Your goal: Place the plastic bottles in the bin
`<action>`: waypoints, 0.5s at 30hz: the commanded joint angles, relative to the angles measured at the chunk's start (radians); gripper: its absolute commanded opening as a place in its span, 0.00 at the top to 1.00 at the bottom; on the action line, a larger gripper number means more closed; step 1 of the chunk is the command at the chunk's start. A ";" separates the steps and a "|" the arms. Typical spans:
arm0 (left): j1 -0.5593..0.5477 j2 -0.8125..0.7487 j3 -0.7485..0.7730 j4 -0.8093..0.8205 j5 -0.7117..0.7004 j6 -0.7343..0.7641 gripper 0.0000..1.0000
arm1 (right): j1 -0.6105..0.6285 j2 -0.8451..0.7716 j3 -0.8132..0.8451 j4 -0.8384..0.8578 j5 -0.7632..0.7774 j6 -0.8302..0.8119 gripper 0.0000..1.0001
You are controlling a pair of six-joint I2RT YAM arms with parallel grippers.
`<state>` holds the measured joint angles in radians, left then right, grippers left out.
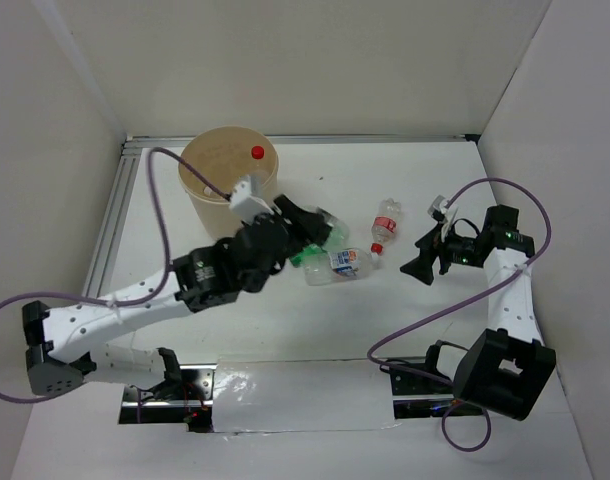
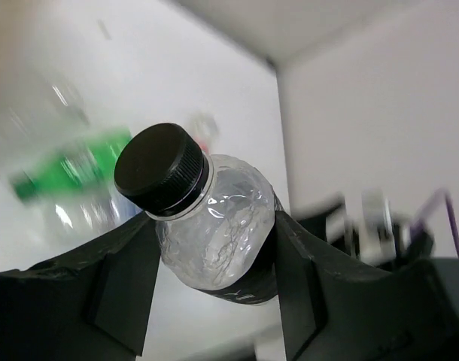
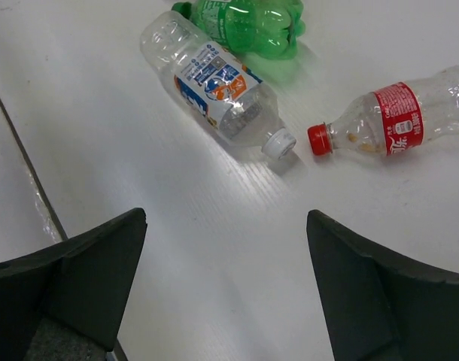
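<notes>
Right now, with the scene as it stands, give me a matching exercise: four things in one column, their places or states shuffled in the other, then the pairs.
Things:
1. black-capped bottle
2. green bottle
3. bin
4. right gripper

Places or states:
A. open and empty, over the table
B. lying on its side on the table
C. clamped in the left gripper
D. standing upright at the table's far left

Pairs: 1-C, 2-B, 3-D, 4-A

Bright, even light — blurred left-wrist backdrop
</notes>
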<state>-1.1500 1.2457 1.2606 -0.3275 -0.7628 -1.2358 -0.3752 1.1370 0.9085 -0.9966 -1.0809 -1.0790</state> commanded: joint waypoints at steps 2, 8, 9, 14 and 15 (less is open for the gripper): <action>0.238 -0.075 0.037 0.051 -0.118 0.287 1.00 | 0.039 0.001 0.023 -0.002 0.005 -0.041 0.06; 0.568 -0.031 0.121 0.078 -0.052 0.392 1.00 | 0.171 0.001 0.032 0.067 0.051 0.007 0.38; 0.597 -0.011 0.140 0.055 -0.041 0.392 1.00 | 0.198 0.001 0.032 0.120 0.073 0.061 0.43; 0.733 0.099 0.191 0.002 0.039 0.440 0.74 | 0.427 0.010 0.032 0.265 0.226 0.145 0.16; 0.769 0.112 0.203 -0.024 0.072 0.440 0.61 | 0.459 0.020 0.032 0.304 0.280 0.145 0.03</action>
<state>-0.4297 1.3197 1.4265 -0.3069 -0.7586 -0.8577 0.0132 1.1404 0.9100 -0.8333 -0.9176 -0.9813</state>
